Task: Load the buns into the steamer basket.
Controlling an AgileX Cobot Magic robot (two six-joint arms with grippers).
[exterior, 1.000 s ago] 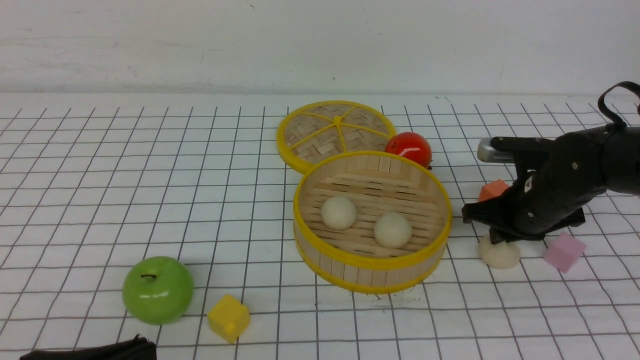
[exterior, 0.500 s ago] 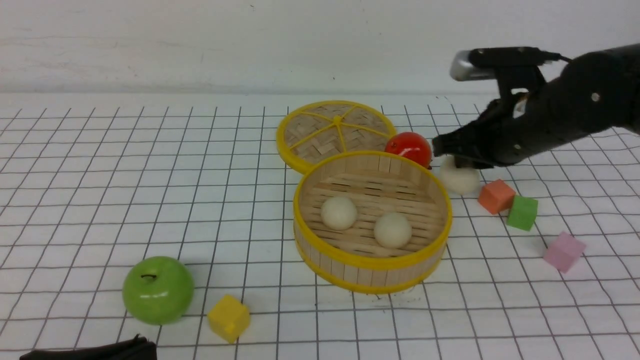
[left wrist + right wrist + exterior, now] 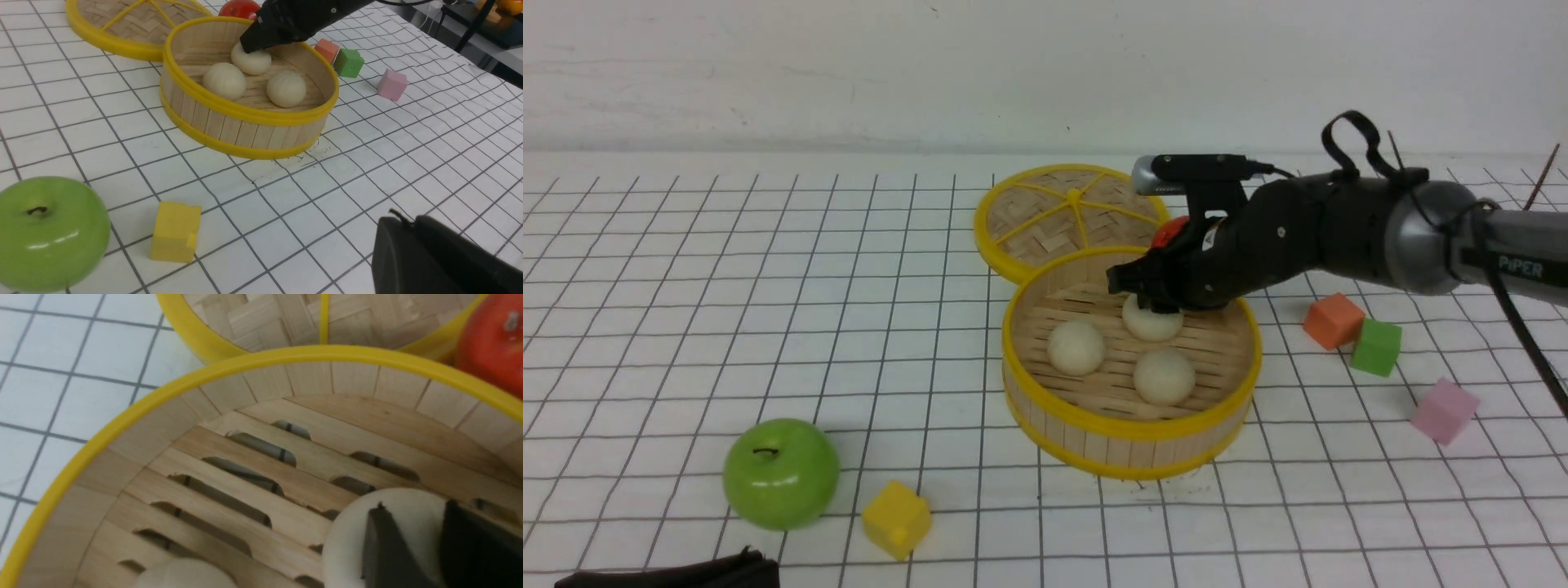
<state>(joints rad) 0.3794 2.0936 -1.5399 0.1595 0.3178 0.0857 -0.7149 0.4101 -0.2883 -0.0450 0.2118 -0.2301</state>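
Note:
The steamer basket (image 3: 1131, 429) stands mid-table with two buns (image 3: 1076, 347) (image 3: 1165, 376) on its slatted floor. My right gripper (image 3: 1147, 304) reaches in over the far rim and is opening on the third bun (image 3: 1153, 324), low at the back of the basket. I cannot tell if it touches the floor. In the right wrist view the gripper (image 3: 412, 522) has its fingers apart on this bun (image 3: 347, 535). My left gripper (image 3: 408, 222) is shut and empty near the table's front edge, far from the basket (image 3: 245, 114).
The woven lid (image 3: 1066, 212) lies behind the basket, with a red fruit (image 3: 1168, 231) mostly hidden by my right arm. A green apple (image 3: 781, 472) and yellow cube (image 3: 897, 519) sit front left. Orange (image 3: 1333, 320), green (image 3: 1376, 347) and pink (image 3: 1444, 411) cubes lie right.
My right gripper lifted the third bun off the table right of the basket, carried it up and left over the rim, and lowered it into the basket. The left arm has not moved.

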